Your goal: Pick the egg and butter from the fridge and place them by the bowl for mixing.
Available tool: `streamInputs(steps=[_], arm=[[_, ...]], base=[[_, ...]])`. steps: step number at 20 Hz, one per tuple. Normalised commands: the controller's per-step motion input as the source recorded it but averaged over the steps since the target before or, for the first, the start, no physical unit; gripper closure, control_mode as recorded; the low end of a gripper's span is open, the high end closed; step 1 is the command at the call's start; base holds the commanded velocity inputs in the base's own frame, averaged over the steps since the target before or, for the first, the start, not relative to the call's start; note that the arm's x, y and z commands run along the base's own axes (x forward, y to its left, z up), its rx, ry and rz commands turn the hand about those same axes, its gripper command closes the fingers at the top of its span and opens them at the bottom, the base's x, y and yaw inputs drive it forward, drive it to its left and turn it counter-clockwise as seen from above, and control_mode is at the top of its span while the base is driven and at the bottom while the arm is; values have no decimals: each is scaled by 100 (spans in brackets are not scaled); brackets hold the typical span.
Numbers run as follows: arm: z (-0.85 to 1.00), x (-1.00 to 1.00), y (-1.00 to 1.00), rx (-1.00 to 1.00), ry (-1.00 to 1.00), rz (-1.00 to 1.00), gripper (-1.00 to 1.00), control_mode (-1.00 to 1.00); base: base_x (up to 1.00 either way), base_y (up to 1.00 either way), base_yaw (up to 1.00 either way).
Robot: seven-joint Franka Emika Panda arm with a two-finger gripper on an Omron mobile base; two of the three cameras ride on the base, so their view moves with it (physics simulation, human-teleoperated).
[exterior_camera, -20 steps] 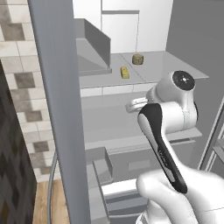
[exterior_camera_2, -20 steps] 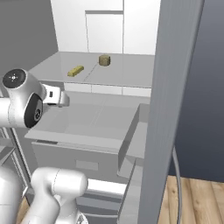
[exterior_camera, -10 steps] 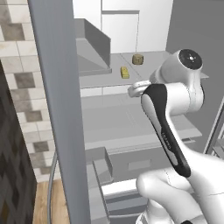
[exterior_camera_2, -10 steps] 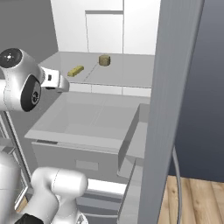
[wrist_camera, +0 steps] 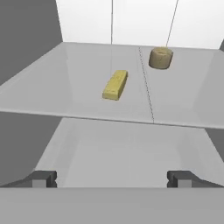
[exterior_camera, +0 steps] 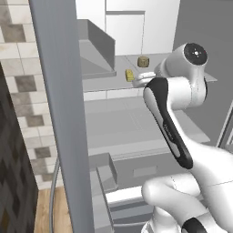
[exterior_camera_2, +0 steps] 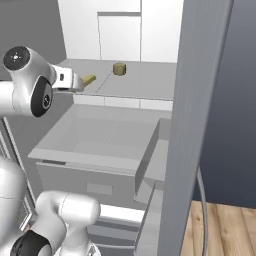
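Observation:
The fridge (exterior_camera: 59, 113) stands open, its door edge (exterior_camera_2: 200, 100) near the cameras. On its pale shelf (wrist_camera: 65, 87) lies the butter (wrist_camera: 115, 85), a yellow block, also seen in the base views (exterior_camera: 130, 75) (exterior_camera_2: 89, 79). The egg (wrist_camera: 160, 58), tan and roundish, sits farther back and to the right on the same shelf (exterior_camera: 144, 61) (exterior_camera_2: 119, 68). My gripper (wrist_camera: 112, 179) is open and empty, level with the shelf's front edge and short of the butter (exterior_camera: 142, 78) (exterior_camera_2: 76, 83). The bowl is out of view.
Below the shelf a grey drawer (exterior_camera_2: 100, 140) is pulled out, open at the top, right under my hand. A slanted grey panel (exterior_camera: 98, 45) rises left of the shelf. Tiled wall (exterior_camera: 22, 91) and wooden floor (exterior_camera_2: 225, 225) flank the fridge.
My hand has risen from above the drawer to shelf height and moved toward the butter. The jaws have stayed wide apart; butter and egg lie where they were.

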Motion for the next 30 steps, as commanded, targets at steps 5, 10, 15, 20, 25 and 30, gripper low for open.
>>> streamInputs(steps=[5, 10, 15, 20, 25, 30], arm=[[24, 51, 6, 0, -3, -3, -100, -100], [7, 68, 3, 0, 4, -7, -100, -100], [-7, 64, 3, 0, 0, -1, -100, -100], [-26, 47, 0, 0, 2, 0, -100, -100], [-32, 33, 0, -2, 4, 1, -100, -100], [-5, 39, 0, 0, 0, 0, -100, -100]], base=[[0, 0, 0], [0, 0, 0], [0, 0, 0], [0, 0, 0], [0, 0, 0], [0, 0, 0]])
